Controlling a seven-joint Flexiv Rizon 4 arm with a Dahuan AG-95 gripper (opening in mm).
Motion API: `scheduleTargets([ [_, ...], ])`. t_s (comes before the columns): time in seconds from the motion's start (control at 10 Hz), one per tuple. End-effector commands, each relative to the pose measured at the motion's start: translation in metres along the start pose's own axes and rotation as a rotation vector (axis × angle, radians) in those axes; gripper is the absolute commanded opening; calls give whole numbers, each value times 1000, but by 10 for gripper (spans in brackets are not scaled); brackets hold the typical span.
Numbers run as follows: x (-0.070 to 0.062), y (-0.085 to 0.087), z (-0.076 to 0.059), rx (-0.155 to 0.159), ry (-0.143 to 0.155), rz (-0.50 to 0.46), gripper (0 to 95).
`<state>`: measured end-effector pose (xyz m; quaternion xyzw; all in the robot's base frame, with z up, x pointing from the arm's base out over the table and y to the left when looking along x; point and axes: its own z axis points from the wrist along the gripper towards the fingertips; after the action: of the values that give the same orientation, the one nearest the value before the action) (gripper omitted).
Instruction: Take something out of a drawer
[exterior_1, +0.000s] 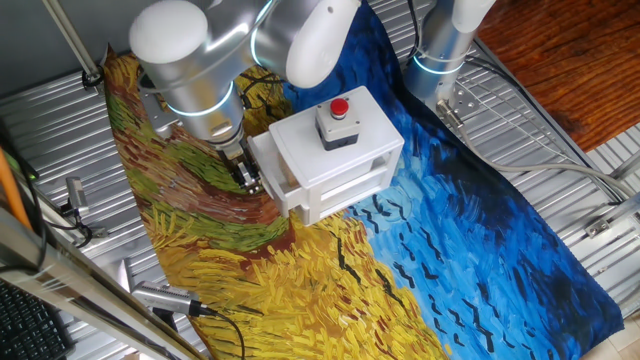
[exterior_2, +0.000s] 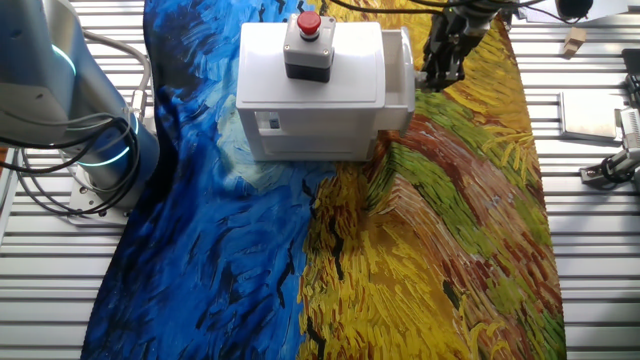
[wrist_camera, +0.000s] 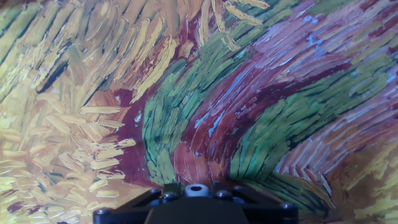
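Observation:
The white box (exterior_1: 335, 150) with a red button on top stands on the painted cloth. Its upper drawer (exterior_2: 400, 68) sticks out a little from the box; it also shows in one fixed view (exterior_1: 283, 190). My gripper (exterior_1: 247, 180) points down right at the drawer's front, and the other fixed view shows it there too (exterior_2: 437, 72). The knob is hidden behind the fingers. The fingers are mostly shut. The hand view shows only cloth and the gripper's base (wrist_camera: 196, 208). The wooden block is in view.
The painted cloth (exterior_2: 420, 250) covers the table's middle. The arm's base (exterior_2: 95, 150) stands beside the box. A small tan piece (exterior_2: 573, 42) and metal parts (exterior_2: 610, 165) lie on the ribbed table at the edge. A cable and tool (exterior_1: 165, 298) lie by the cloth.

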<state>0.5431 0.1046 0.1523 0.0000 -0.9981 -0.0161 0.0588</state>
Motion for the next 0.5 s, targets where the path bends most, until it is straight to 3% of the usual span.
scheduleTargets([
  [0.1,1,0,-1,0,-2,1,0],
  [0.5,-2,1,0,0,-2,-1,0],
])
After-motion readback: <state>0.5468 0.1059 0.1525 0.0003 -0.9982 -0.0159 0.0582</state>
